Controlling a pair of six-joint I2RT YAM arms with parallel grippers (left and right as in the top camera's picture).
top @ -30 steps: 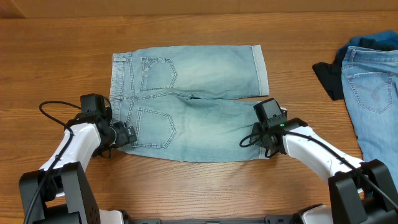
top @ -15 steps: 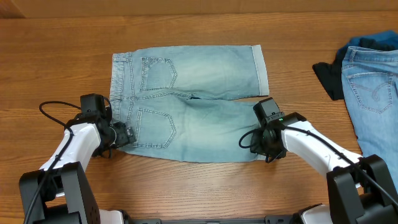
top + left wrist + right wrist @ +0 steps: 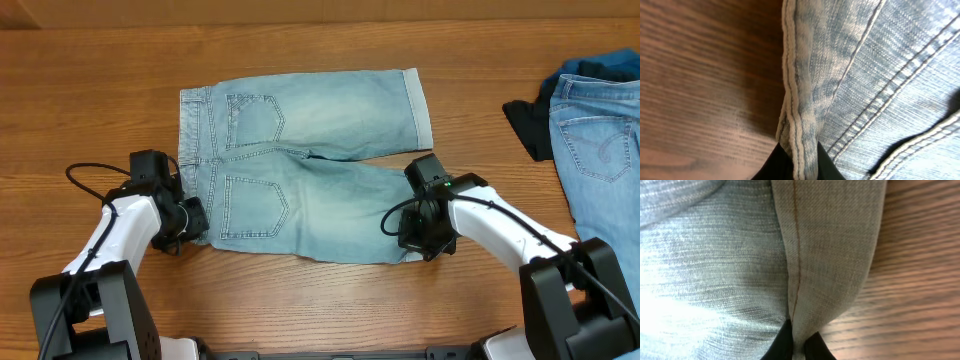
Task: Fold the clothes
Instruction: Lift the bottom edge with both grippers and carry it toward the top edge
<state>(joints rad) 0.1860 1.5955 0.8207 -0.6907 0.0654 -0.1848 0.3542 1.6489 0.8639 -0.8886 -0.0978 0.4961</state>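
My left hand (image 3: 800,162) pinches the waistband of the denim shorts (image 3: 310,150), my right hand (image 3: 799,346) pinches the near leg's hem; they lie flat, pockets up, in the middle of the counter (image 3: 100,90).

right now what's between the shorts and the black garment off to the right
Nothing but bare wooden table lies between the shorts and the black garment. The overhead view shows that stretch plainly.

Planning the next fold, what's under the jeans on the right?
A black garment sticks out from under the jeans at their left edge, a darker blue one at the top. How far either reaches underneath is covered.
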